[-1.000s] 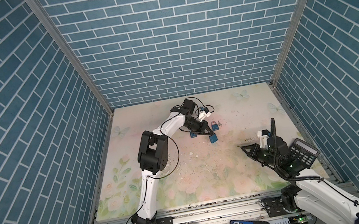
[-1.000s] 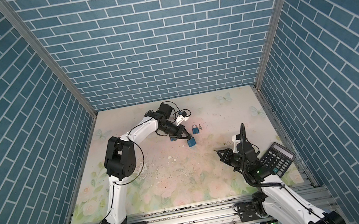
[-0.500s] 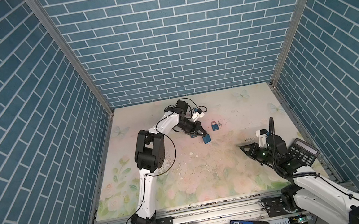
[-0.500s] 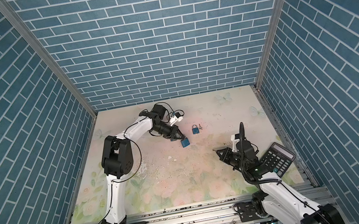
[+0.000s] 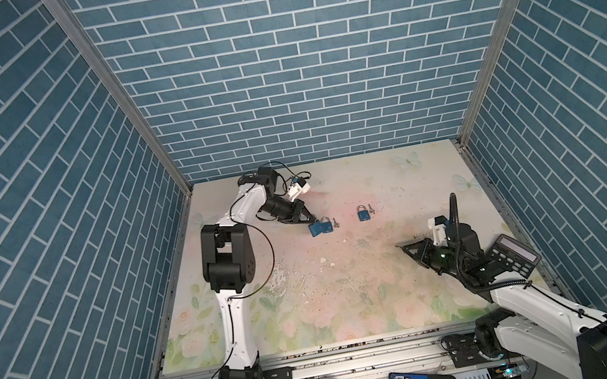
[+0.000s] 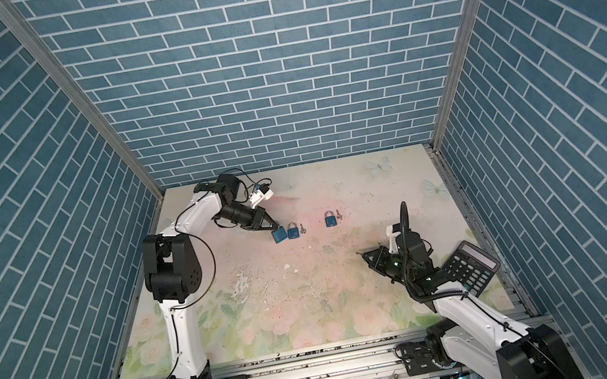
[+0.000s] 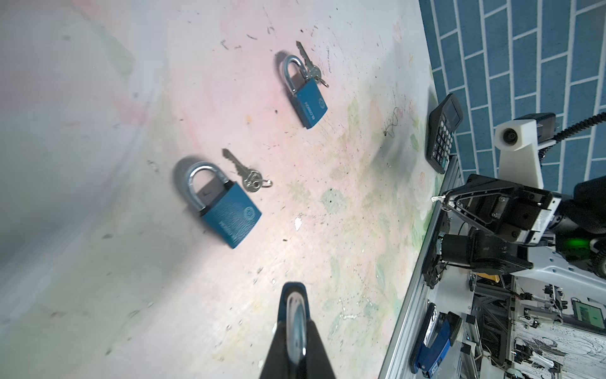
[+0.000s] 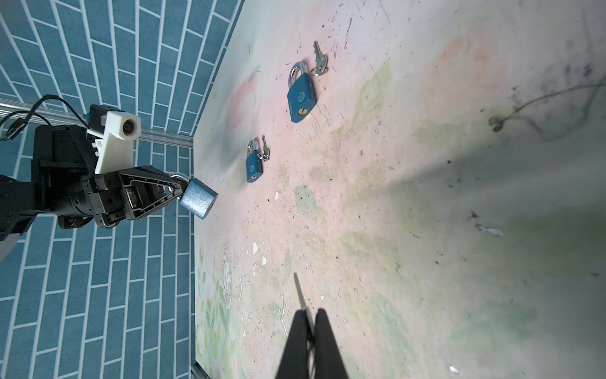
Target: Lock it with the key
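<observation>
Your left tool (image 8: 177,192) gripped the lock (image 8: 198,198) by its shackle (image 8: 179,178) (likely heavy, slick steel). Your right tool (image 8: 307,316) pinched the thin key (image 8: 298,288).

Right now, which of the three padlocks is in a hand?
The leftmost padlock, clamped by its shackle in the left hand. The middle padlock and right padlock lie on the mat.
</observation>
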Controlling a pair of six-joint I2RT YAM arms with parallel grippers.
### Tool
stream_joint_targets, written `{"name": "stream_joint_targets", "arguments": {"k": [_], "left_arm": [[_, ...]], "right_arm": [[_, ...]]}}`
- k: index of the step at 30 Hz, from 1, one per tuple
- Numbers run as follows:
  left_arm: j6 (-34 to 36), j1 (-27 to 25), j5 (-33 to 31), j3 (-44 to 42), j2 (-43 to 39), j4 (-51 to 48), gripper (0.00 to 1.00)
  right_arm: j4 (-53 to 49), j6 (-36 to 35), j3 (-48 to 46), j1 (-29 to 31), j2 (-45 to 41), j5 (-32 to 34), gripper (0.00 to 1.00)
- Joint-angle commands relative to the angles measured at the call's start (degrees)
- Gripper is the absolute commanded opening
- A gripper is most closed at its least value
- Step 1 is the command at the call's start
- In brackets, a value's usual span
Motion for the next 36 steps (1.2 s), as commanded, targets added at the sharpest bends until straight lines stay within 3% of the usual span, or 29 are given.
{"name": "stream_joint_targets", "arguments": {"k": [1, 8, 13, 22, 36], "left_arm": [[5.2, 2.3, 3.6, 4.6, 1.5, -6.3, 0.00], [11.7, 5.2, 1.1, 9.6, 5.2, -12.9, 0.00], [15.8, 7.0, 2.0, 19.1, 11.2, -22.5, 0.00], [13.4, 7.4, -5.3, 18.0, 12.7, -19.7, 0.00], [10.8, 7.2, -6.5, 19.4, 16.4, -16.8, 0.00]], "right_arm": [[1.6, -0.8, 2.8, -0.4, 1.8, -1.7, 0.00], [0.3, -2.3, 7.1, -0.5, 5.8, -2.0, 0.00], [0.4, -2.5, 8.9, -0.5, 7.7, -1.8, 0.00], [1.0, -2.2, 10.3, -0.5, 9.9, -1.5, 0.00], [1.2, -1.8, 8.8, -0.5, 8.3, -1.0, 0.00]]}}
